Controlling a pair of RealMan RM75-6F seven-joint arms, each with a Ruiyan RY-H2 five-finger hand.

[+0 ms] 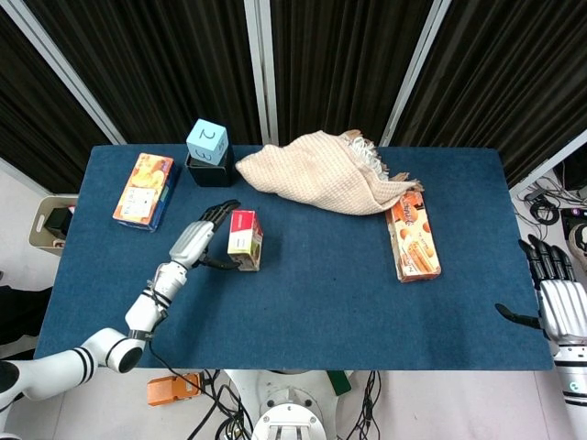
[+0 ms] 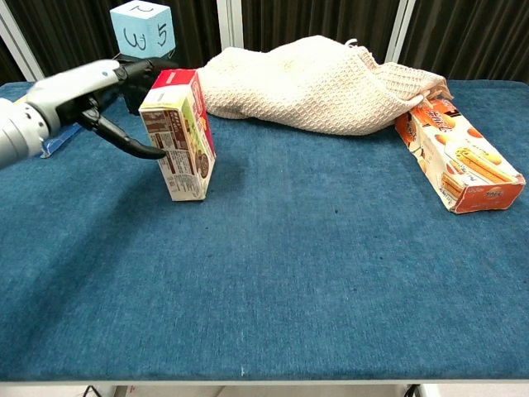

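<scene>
A small carton (image 1: 245,240) with a red top stands on the blue table (image 1: 348,302), left of centre. My left hand (image 1: 197,240) is against its left side. In the chest view the thumb tip touches the carton (image 2: 183,141) low on its printed face, and the fingers (image 2: 142,71) reach behind its top edge, but the left hand (image 2: 91,87) is open and no longer holds it. The carton leans slightly towards the hand. My right hand (image 1: 555,302) hangs off the table's right edge, fingers apart and holding nothing.
A light blue numbered cube (image 1: 207,140) sits on a black holder (image 1: 209,170) behind the carton. An orange and blue box (image 1: 144,188) lies far left. A beige knitted cloth (image 1: 316,172) is heaped at the back, with an orange biscuit box (image 1: 413,236) to its right.
</scene>
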